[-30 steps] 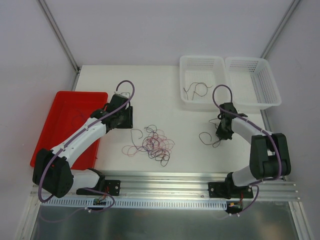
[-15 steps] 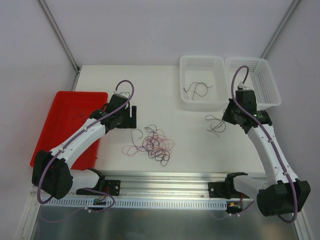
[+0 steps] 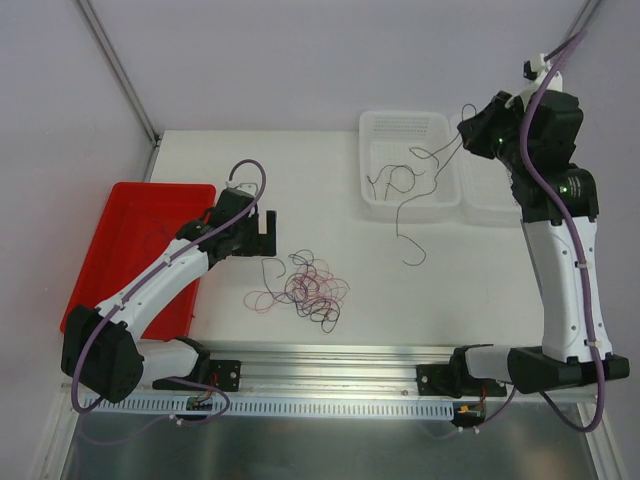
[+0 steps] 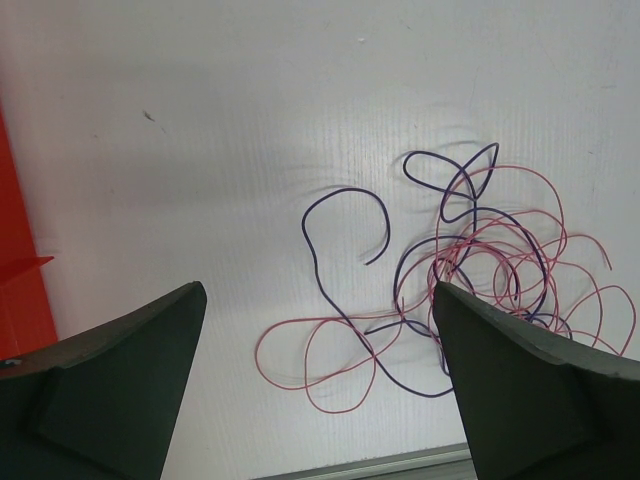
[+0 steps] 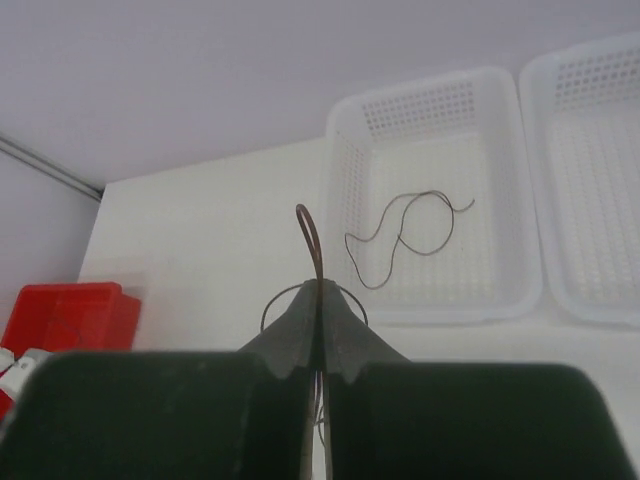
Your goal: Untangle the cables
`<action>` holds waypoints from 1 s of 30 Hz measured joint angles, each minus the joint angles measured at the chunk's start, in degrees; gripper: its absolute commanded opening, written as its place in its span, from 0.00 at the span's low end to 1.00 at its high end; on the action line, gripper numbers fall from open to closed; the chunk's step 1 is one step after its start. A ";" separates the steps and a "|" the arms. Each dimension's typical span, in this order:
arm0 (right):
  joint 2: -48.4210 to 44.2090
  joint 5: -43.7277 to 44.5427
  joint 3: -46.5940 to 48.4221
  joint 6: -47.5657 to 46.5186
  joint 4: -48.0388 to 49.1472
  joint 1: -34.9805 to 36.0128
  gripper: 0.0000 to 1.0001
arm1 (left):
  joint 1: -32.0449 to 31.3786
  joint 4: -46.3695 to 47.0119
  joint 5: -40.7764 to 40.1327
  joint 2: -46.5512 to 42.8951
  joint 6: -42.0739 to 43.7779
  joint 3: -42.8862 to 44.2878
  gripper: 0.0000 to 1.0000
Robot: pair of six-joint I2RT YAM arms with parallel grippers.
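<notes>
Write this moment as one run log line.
left pincer: open near tangle | right pincer: shut on dark wire, high near baskets

Purple, pink and dark cables (image 3: 312,288) lie tangled by the table's (image 3: 300,180) near edge. One dark strand (image 3: 396,220) dangles; another curls inside a basket (image 3: 404,125).

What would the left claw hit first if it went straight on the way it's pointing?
Probably the left claw meets the loose purple cable on the white table first, then the table itself; depth is hard to judge.
</notes>
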 measured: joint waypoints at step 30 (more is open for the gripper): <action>26.29 -1.11 -6.95 -4.33 9.84 -0.55 0.86 | 0.00 0.02 -0.57 0.74 0.90 -0.04 0.99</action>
